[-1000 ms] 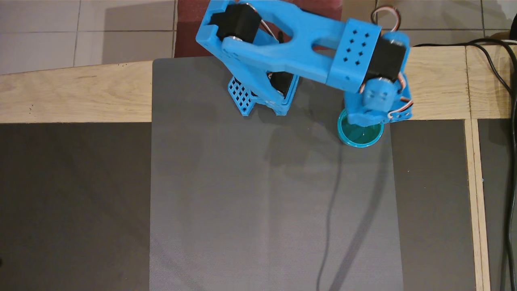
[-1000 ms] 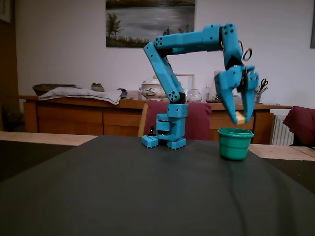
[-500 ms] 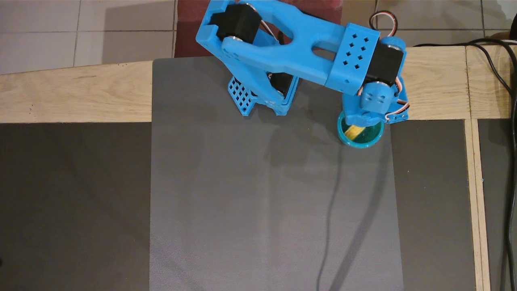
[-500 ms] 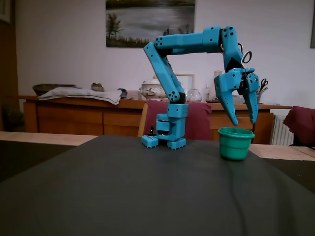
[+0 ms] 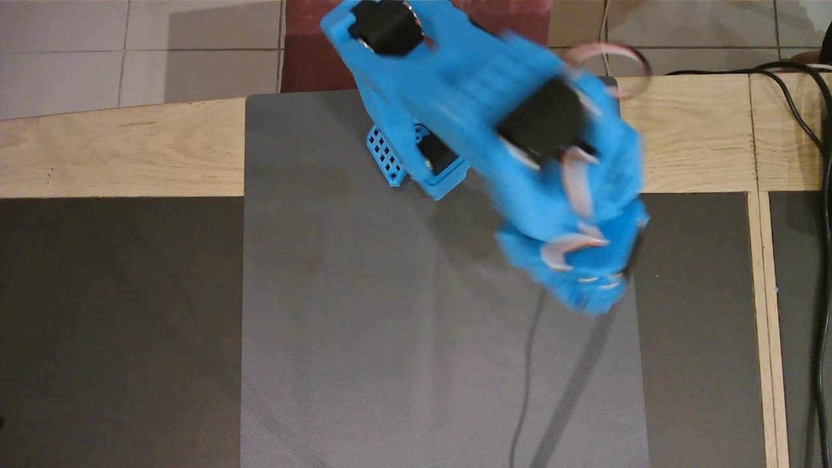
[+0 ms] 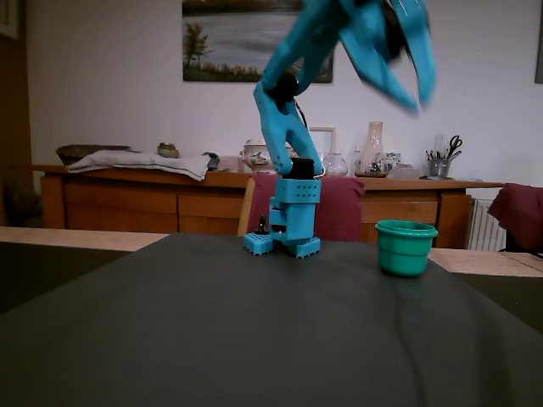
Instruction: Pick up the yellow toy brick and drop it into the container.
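The overhead view shows a blue robot arm (image 5: 494, 130), blurred, reaching from the far edge of the worktop toward the right side. Its base (image 5: 416, 162) stands on a grey mat (image 5: 364, 325) close to the mat's far edge. The arm's outer end, with the gripper (image 5: 585, 286), hangs over the mat's right edge, too smeared to show how the jaws stand. The mat lies across a wooden table (image 5: 117, 156) with dark panels (image 5: 117, 325) on either side. Black cables (image 5: 819, 260) run along the right edge. Pale floor tiles (image 5: 130, 45) show beyond the far edge.
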`<state>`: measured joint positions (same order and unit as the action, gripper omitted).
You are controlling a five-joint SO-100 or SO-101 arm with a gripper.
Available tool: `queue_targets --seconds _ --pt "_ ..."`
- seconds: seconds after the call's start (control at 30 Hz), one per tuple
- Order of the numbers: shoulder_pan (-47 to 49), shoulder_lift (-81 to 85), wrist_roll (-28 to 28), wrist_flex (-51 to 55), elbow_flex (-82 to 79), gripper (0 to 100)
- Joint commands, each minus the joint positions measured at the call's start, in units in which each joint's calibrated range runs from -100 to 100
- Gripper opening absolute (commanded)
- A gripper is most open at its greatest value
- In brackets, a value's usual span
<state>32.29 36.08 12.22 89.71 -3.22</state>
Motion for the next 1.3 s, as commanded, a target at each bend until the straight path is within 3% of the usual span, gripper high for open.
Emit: queue_targets --seconds 0.0,0.17,0.3,0.43,0.7,0.93,1.13,1.27 --pt "-10.44 5.40 -2.65 0.08 8.90 0" --pt "-22.89 15.27 -9.18 0.70 7.91 0" --pt "-27.15 26.23 -13.52 0.17 2.04 0" --pt "-26.99 37.11 -13.84 -0.28 -10.68 0" --pt "-26.76 62.32 -13.42 -15.56 -45.61 0" --pt "-26.68 62.74 -13.37 -23.20 -66.19 0" --pt "-26.53 62.82 -9.97 -34.04 -89.20 0" --pt "-26.61 62.82 -9.76 -37.95 -95.43 0"
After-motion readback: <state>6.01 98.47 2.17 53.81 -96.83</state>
